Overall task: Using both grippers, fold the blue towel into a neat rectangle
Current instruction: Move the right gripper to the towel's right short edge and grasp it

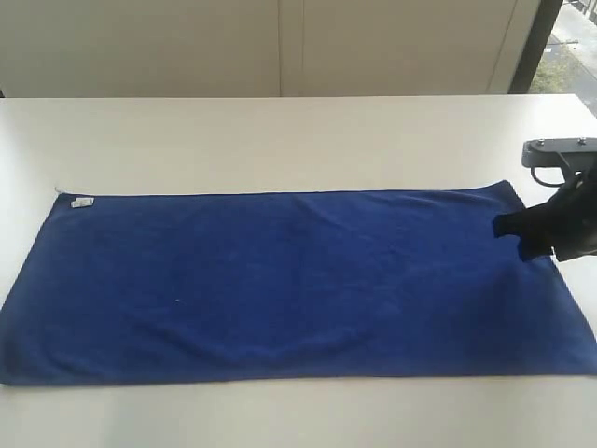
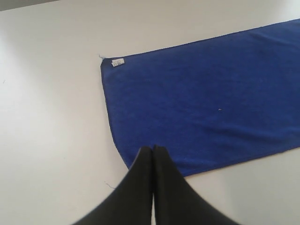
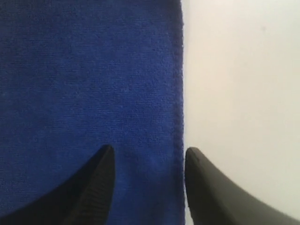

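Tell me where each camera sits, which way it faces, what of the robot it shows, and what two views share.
Exterior: off the arms, raised, looking down across the white table at the flat royal-blue microfibre towel; only the right gripper shows, over its right end.
Left wrist: on the left arm, looking past the shut left gripper at the towel's corner with a small white label.
Right wrist: close above the towel's edge, which its open fingers straddle.
Shared: exterior and left wrist both show that label.
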